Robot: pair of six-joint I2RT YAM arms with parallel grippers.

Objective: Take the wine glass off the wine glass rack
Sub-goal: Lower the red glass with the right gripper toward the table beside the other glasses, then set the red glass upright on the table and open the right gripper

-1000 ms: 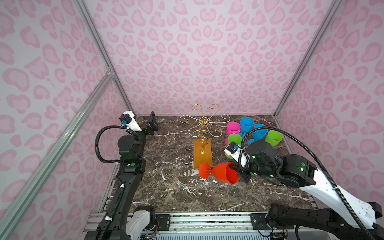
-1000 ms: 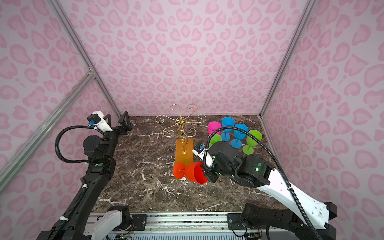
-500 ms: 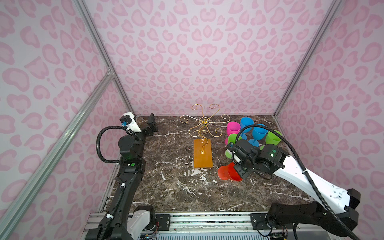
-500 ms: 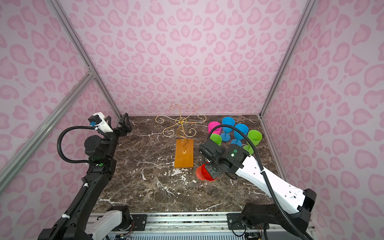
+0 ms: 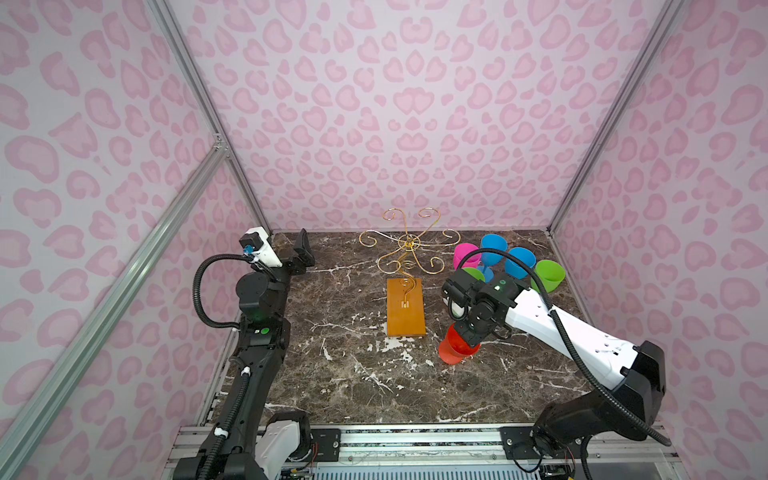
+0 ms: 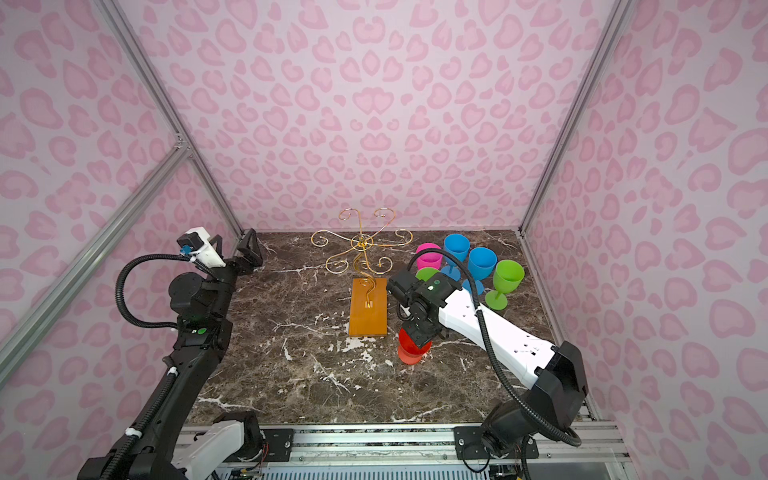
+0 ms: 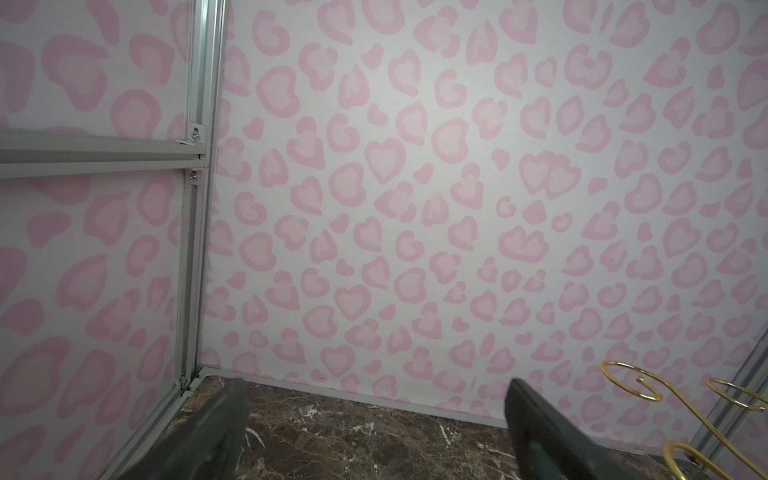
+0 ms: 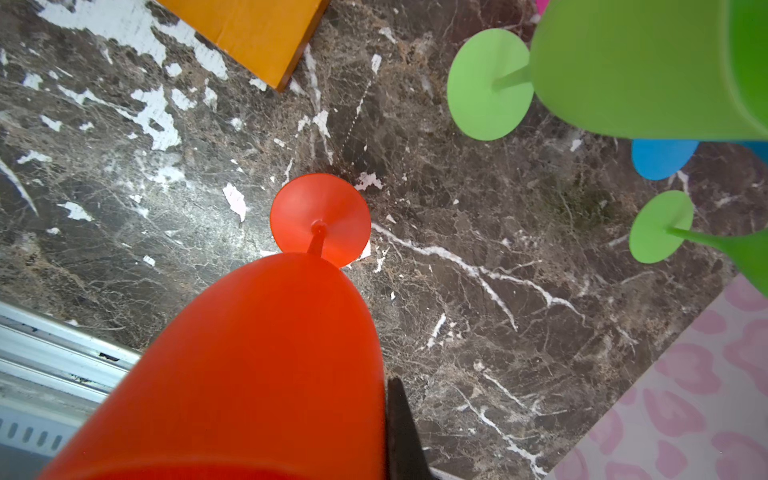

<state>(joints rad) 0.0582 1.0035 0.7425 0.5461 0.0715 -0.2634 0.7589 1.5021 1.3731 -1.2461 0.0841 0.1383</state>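
The wine glass (image 5: 454, 352) (image 6: 410, 352) (image 8: 270, 353) is red plastic and stands about upright, foot (image 8: 320, 218) down, just right of the rack's base. My right gripper (image 5: 468, 337) (image 6: 420, 334) is shut on its rim from above; one dark finger (image 8: 400, 432) lies against the bowl's outside. Whether the foot touches the marble I cannot tell. The wine glass rack (image 5: 409, 244) (image 6: 362, 240) has gold wire scrolls, all bare, on an orange-brown base (image 5: 406, 309) (image 8: 253, 29). My left gripper (image 6: 232, 248) (image 7: 374, 399) is open and empty in the back left corner.
Several plastic glasses cluster at the back right: pink (image 5: 466, 254), two blue (image 5: 493, 245) (image 5: 521, 259), and two green (image 5: 548, 275) (image 8: 631, 66), close behind my right arm. Pink patterned walls enclose the marble table (image 5: 332, 374). A metal rail (image 5: 415, 440) runs along the front.
My right arm carried the red glass rightward from in front of the rack's base, turned it from lying sideways to upright and lowered it. The left arm stayed still.
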